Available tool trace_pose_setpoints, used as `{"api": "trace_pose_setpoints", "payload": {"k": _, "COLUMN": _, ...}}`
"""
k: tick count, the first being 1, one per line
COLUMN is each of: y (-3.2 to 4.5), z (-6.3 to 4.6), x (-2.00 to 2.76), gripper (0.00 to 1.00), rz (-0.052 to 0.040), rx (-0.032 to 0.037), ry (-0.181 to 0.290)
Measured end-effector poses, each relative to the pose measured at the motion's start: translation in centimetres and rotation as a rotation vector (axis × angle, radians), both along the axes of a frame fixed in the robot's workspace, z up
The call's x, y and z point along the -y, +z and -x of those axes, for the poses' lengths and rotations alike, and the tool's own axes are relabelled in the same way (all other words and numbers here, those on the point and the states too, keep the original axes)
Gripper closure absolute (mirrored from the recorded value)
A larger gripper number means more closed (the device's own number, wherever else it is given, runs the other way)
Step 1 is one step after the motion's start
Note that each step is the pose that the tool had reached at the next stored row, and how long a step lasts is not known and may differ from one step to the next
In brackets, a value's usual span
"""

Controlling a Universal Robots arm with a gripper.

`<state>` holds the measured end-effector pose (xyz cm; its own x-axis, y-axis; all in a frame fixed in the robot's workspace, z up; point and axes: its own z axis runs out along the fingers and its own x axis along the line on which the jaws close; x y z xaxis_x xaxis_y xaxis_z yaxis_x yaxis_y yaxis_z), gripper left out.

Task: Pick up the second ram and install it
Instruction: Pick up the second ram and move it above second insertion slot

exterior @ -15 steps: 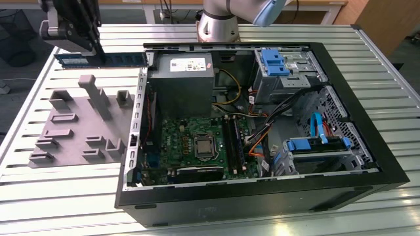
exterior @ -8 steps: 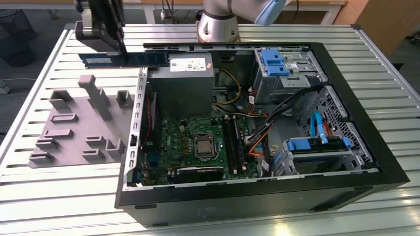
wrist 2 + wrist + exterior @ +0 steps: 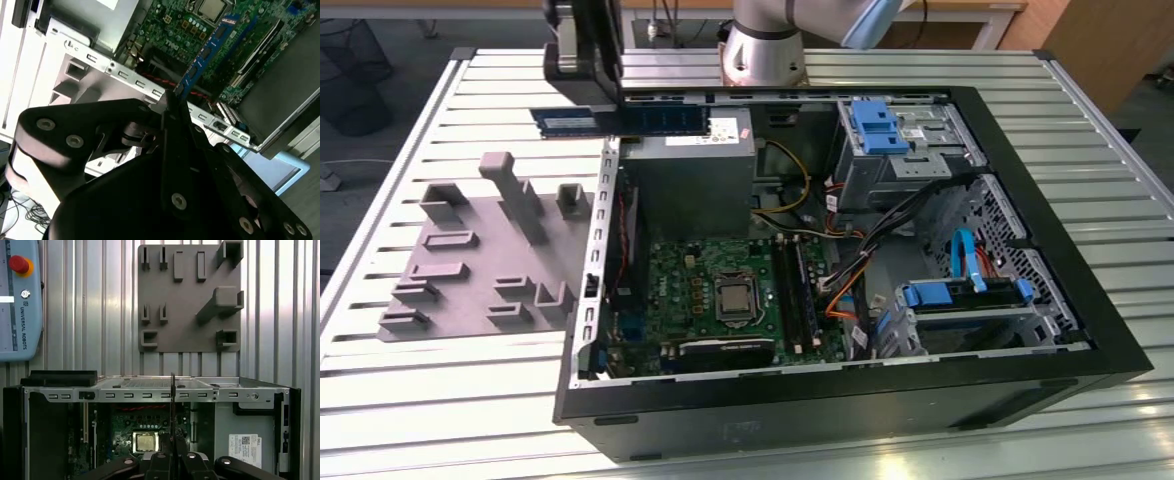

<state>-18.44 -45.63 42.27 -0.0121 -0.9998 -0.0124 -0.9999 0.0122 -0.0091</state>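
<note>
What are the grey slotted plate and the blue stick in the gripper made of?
Grey slotted plate: probably matte plastic, judging by its even, dull grey surface. Blue stick: circuit board, blue-coated, carrying small dark chips; the gripper clamps it.

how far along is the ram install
Pickup looks done: the gripper is shut on the ram. In hand: the ram hangs in the air over the case rim. Left: seating it; it is not yet in a slot on the motherboard.
</note>
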Motion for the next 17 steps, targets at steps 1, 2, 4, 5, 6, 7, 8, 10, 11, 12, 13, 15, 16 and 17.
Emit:
{"api": "trace_pose_setpoints", "payload": {"k": 1, "y": 0.0, "z": -0.2, "x": 0.0, "gripper": 0.86, "rz": 0.0, "rx": 0.0, "ry": 0.0}}
{"api": "trace_pose_setpoints", "payload": {"k": 2, "y": 0.0, "z": -0.3, "x": 0.01, "gripper": 0.86, "rz": 0.0001, "rx": 0.0, "ry": 0.0}}
{"api": "trace_pose_setpoints", "payload": {"k": 4, "y": 0.0, "z": -0.3, "x": 0.01, "gripper": 0.86, "rz": 0.0001, "rx": 0.0, "ry": 0.0}}
{"api": "trace_pose_setpoints", "payload": {"k": 5, "y": 0.0, "z": -0.3, "x": 0.0, "gripper": 0.86, "rz": 0.0001, "rx": 0.0, "ry": 0.0}}
{"api": "trace_pose_setpoints", "payload": {"k": 6, "y": 0.0, "z": -0.3, "x": 0.0, "gripper": 0.86, "rz": 0.0, "rx": 0.0, "ry": 0.0}}
{"api": "trace_pose_setpoints", "payload": {"k": 7, "y": 0.0, "z": -0.3, "x": 0.0, "gripper": 0.86, "rz": 0.0, "rx": 0.0, "ry": 0.0}}
{"api": "trace_pose_setpoints", "payload": {"k": 8, "y": 0.0, "z": -0.4, "x": 0.0, "gripper": 0.86, "rz": 0.0, "rx": 0.0, "ry": 0.0}}
{"api": "trace_pose_setpoints", "payload": {"k": 10, "y": 0.0, "z": -0.8, "x": 0.0, "gripper": 0.86, "rz": 0.0, "rx": 0.0, "ry": 0.0}}
{"api": "trace_pose_setpoints", "payload": {"k": 11, "y": 0.0, "z": -1.1, "x": 0.0, "gripper": 0.86, "rz": 0.0001, "rx": 0.0, "ry": 0.0}}
{"api": "trace_pose_setpoints", "payload": {"k": 12, "y": 0.0, "z": -1.4, "x": 0.0, "gripper": 0.86, "rz": 0.0, "rx": 0.0, "ry": 0.0}}
{"api": "trace_pose_setpoints", "payload": {"k": 13, "y": 0.0, "z": -1.9, "x": 0.0, "gripper": 0.86, "rz": 0.0, "rx": 0.0001, "ry": 0.0}}
{"api": "trace_pose_setpoints", "payload": {"k": 15, "y": -0.01, "z": -2.7, "x": 0.0, "gripper": 0.86, "rz": 0.0, "rx": 0.0001, "ry": 0.0}}
{"api": "trace_pose_setpoints", "payload": {"k": 16, "y": 0.0, "z": -3.2, "x": 0.0, "gripper": 0.86, "rz": 0.0001, "rx": 0.0, "ry": 0.0}}
{"api": "trace_pose_setpoints", "payload": {"k": 17, "y": 0.0, "z": -3.6, "x": 0.0, "gripper": 0.86, "rz": 0.0, "rx": 0.0, "ry": 0.0}}
